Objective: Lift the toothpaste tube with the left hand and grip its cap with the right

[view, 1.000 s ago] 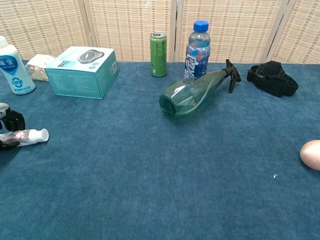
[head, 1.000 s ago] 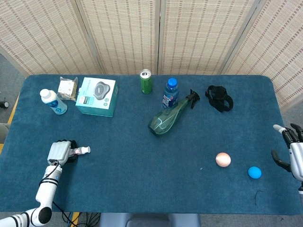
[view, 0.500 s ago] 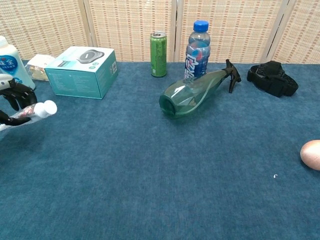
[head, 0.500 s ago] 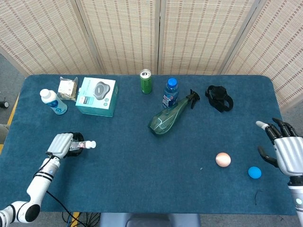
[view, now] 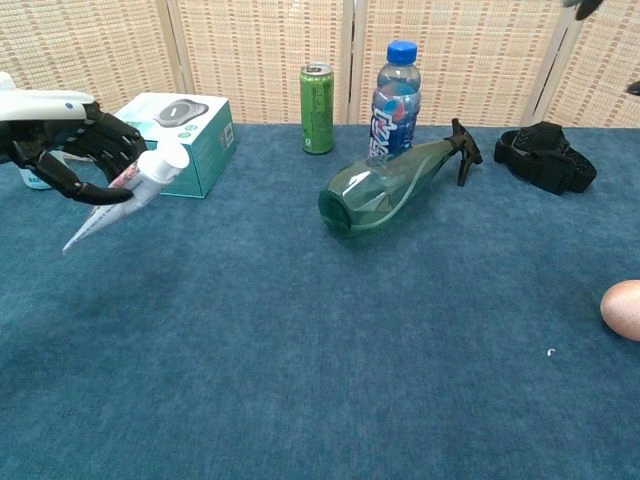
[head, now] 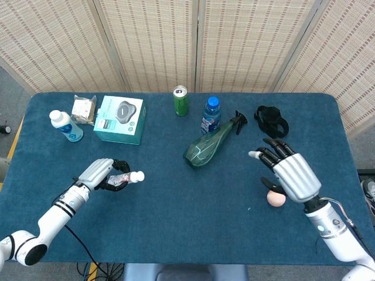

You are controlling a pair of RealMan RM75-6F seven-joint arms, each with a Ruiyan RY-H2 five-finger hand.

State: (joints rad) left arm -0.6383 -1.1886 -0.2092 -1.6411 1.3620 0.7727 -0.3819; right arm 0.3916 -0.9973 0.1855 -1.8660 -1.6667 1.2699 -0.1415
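Fingers of the left hand are wrapped around the toothpaste tube, held clear above the blue tabletop with its white cap pointing toward the right hand, whose fingers are spread, holding nothing, above the peach ball.

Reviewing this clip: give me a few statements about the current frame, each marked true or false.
1. The left hand holds the toothpaste tube off the table. True.
2. The right hand already grips the tube's cap. False: it is open, apart from the tube, above the peach ball.
3. The green spray bottle lies on its side. True.
4. The green can has tipped over. False: it stands upright beside the blue-capped bottle.
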